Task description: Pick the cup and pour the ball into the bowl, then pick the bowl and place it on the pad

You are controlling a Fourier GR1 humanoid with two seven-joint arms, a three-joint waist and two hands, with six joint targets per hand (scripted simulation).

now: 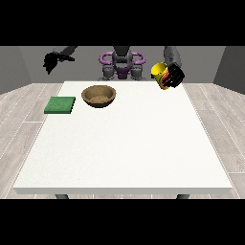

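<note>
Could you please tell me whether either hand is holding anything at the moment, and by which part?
The hand at the view's right holds the yellow cup by its side, lifted and tilted. The other hand holds nothing.

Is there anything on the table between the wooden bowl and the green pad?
No. In the front view only bare white table lies between the bowl and the pad.

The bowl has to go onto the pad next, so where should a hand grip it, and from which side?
Grip the bowl by its rim, coming from above. It sits upright, wide and shallow, its mouth open upward, so the rim is the only thin edge to pinch. The free hand at the view's left is probably better placed; the pad lies on that side.
</note>
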